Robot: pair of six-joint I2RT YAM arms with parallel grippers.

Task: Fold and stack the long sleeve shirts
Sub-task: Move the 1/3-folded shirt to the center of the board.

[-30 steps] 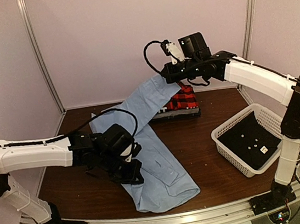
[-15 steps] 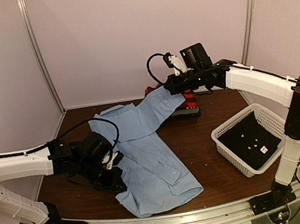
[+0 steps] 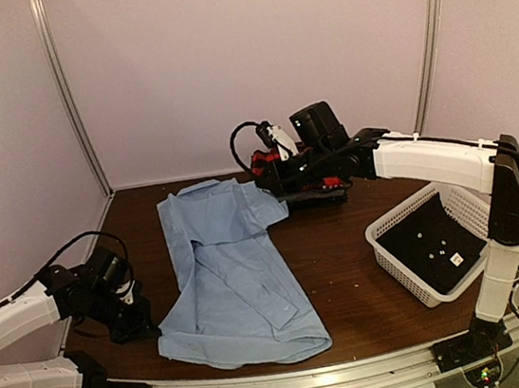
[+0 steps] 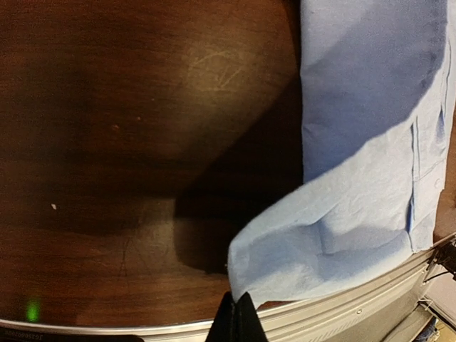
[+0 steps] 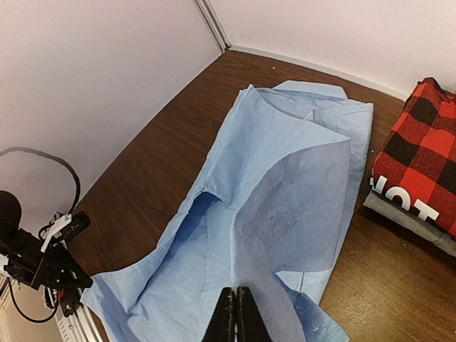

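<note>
Left hand [image 4: 236, 313] pinches the light blue shirt [image 3: 226, 265] by its hem corner and right hand [image 5: 235, 310] the shoulder end, probably stretching it flat between them on the table [image 3: 345, 259]. Plaid shirt [image 5: 420, 157] sits folded beside the right hand.

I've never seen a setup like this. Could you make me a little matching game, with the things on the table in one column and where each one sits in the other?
Things:
1. light blue shirt
2. plaid shirt
3. white basket

Places:
A. on the right side of the table
B. folded at the far edge
C. spread out across the middle

Pairs: 1-C, 2-B, 3-A
</note>
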